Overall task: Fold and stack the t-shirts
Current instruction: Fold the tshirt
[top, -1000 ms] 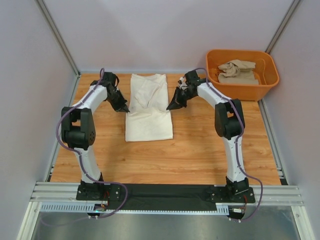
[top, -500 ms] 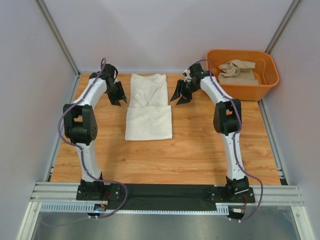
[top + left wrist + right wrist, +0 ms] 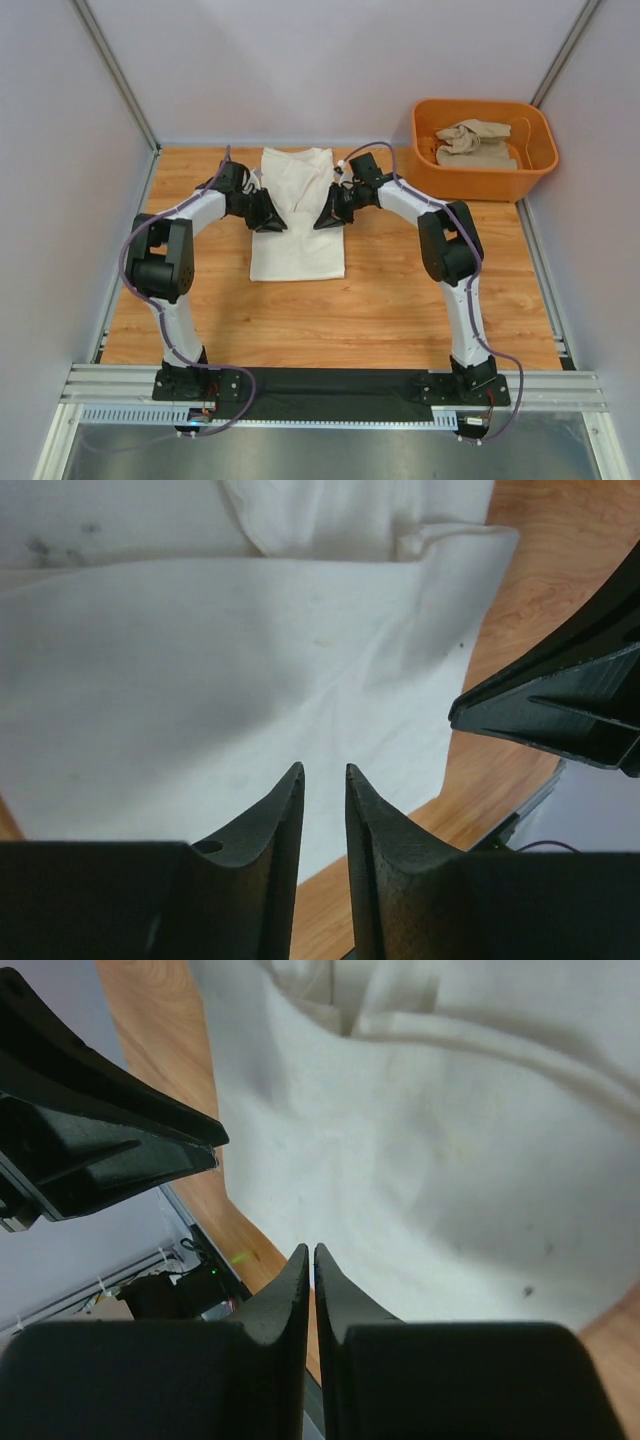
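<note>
Two shirts in view. On the desk, the cream-white t-shirt lies flat at centre-back with a fold line across its middle. The orange tub at the far right holds the sandy beige t-shirt, crumpled. The left gripper is over the cream shirt, in from its left edge, jaws a narrow slit apart, nothing between. The right gripper is over it too, in from the right edge, jaws pressed together, no cloth seen pinched.

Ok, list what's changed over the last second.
Both arms swung inward: the left gripper and right gripper, which were beside the cream t-shirt over bare wood, now have their fingertips above its middle near the fold line. Neither has visibly taken hold of cloth. The cream t-shirt stayed put, and the beige t-shirt still lies in the orange tub.
</note>
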Controlling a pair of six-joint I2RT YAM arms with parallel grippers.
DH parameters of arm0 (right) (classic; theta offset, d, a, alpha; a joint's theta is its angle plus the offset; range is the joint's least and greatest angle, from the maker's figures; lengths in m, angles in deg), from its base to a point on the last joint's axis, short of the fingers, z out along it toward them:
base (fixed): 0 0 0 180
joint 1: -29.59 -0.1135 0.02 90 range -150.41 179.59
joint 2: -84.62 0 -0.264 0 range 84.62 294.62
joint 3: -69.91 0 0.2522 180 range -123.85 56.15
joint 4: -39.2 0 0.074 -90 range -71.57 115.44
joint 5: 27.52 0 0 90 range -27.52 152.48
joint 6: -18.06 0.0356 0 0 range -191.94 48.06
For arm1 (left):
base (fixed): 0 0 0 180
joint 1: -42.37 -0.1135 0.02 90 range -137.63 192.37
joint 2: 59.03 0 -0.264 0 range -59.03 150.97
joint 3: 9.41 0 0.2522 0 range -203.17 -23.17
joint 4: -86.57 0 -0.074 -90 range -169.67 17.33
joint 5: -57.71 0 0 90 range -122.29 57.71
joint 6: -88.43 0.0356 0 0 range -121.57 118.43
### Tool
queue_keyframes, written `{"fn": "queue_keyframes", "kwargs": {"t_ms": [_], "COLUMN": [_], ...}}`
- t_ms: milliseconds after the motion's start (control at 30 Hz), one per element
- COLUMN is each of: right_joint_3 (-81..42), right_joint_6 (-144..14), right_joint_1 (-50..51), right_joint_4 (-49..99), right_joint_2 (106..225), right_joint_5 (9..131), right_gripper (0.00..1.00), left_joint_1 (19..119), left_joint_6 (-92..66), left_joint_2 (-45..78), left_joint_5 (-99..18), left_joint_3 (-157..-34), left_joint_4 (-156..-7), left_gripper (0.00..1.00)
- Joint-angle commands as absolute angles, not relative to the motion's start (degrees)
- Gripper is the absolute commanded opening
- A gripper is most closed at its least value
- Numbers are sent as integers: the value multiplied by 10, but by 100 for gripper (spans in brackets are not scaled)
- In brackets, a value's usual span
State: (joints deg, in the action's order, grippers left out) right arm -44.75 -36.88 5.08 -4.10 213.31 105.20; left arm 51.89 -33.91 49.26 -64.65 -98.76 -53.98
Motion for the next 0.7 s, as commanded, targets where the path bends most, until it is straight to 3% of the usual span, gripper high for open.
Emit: {"fn": "queue_keyframes", "kwargs": {"t_ms": [0, 167, 267, 333, 367, 433, 533, 567, 667], "right_joint_3": [-480, -514, -606, -672, -702, -688, -594, -559, -393], "right_joint_6": [-339, -348, -421, -478, -508, -528, -546, -542, -487], "right_joint_1": [73, 106, 121, 121, 118, 112, 96, 92, 95], "right_joint_4": [35, 52, -60, -199, -227, -269, -298, -294, -242], "right_joint_2": [2193, 2251, 2294, 2292, 2280, 2205, 2111, 2049, 1954], "right_joint_5": [1085, 1091, 1063, 1014, 978, 942, 865, 851, 881], "right_gripper": [5, 5, 7, 18, 29, 40, 60, 63, 69], "left_joint_1": [511, 502, 502, 502, 503, 504, 504, 504, 504], "left_joint_6": [-356, -307, -252, -212, -200, -190, -213, -226, -298], "left_joint_2": [527, 577, 582, 562, 544, 462, 353, 331, 255], "left_joint_5": [-690, -639, -613, -594, -581, -563, -521, -515, -536], "left_joint_3": [-1011, -1039, -1077, -1107, -1109, -1081, -1027, -1009, -907], "left_joint_4": [-624, -585, -525, -480, -449, -436, -400, -380, -385], "left_gripper": [29, 29, 35, 37, 40, 44, 52, 62, 66]}}
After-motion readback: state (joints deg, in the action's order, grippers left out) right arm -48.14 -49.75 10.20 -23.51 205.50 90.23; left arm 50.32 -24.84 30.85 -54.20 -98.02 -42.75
